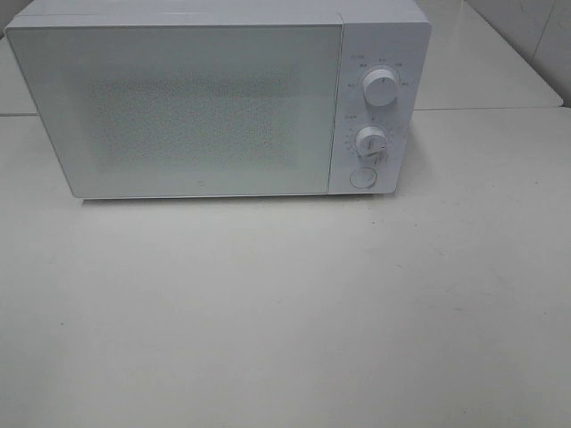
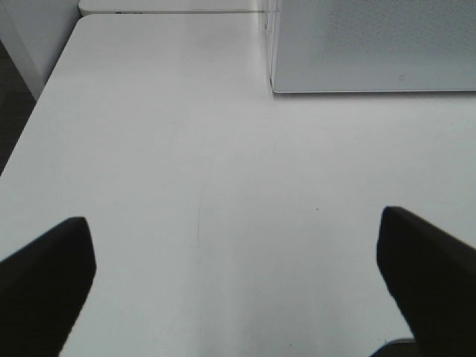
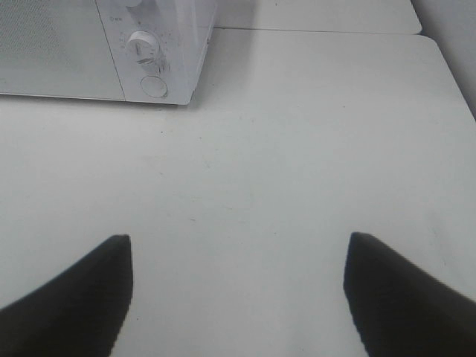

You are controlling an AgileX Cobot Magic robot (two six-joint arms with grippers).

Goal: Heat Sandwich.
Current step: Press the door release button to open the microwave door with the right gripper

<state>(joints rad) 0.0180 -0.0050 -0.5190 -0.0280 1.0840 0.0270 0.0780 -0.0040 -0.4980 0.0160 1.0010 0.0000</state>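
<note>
A white microwave stands at the back of the white table, its door shut. Two knobs and a round button sit on its right panel. The sandwich is out of view in all three views. My left gripper is open over bare tabletop, with the microwave's lower left corner ahead of it. My right gripper is open too, nothing between its fingers, with the microwave's control panel ahead. Neither gripper shows in the exterior high view.
The table's left edge shows in the left wrist view, with dark floor beyond. A second table top adjoins behind and to the right of the microwave.
</note>
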